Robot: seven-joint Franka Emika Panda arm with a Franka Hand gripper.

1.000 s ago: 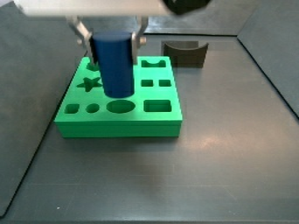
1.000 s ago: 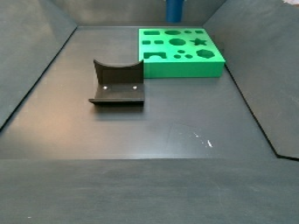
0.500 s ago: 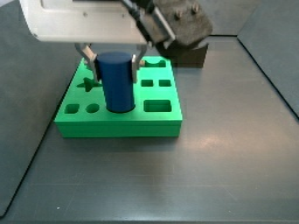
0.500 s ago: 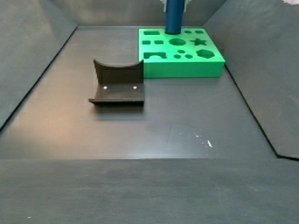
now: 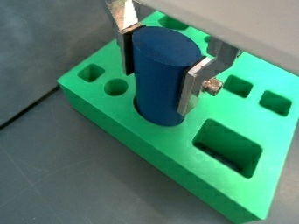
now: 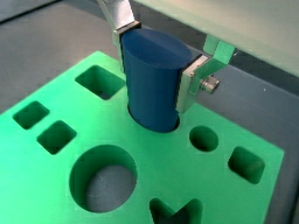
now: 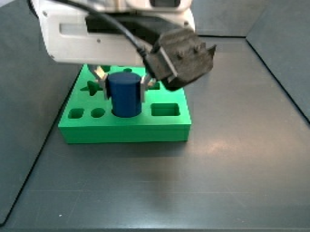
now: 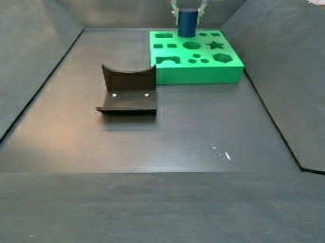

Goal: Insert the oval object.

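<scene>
The oval object (image 5: 160, 74) is a smooth blue upright peg. My gripper (image 5: 160, 68) is shut on it, a silver finger plate on each side. Its lower end sits in a hole of the green board (image 5: 128, 131). Both wrist views show this; the peg (image 6: 152, 77) stands upright in the board (image 6: 47, 179). In a side view the peg (image 7: 122, 95) stands in the front-row hole of the board (image 7: 121, 130), under my gripper (image 7: 121, 83). In a side view the peg (image 8: 187, 21) and gripper (image 8: 187, 17) are at the board's (image 8: 197, 72) far edge.
A dark brown notched block (image 8: 125, 91) stands on the grey floor away from the board; in a side view the arm hides it. The board has several other open holes, among them a star (image 8: 215, 43) and a rectangle (image 7: 168, 111). Walls enclose the floor.
The gripper has come down with the blue peg. The peg's lower end has gone from above the board into the hole.
</scene>
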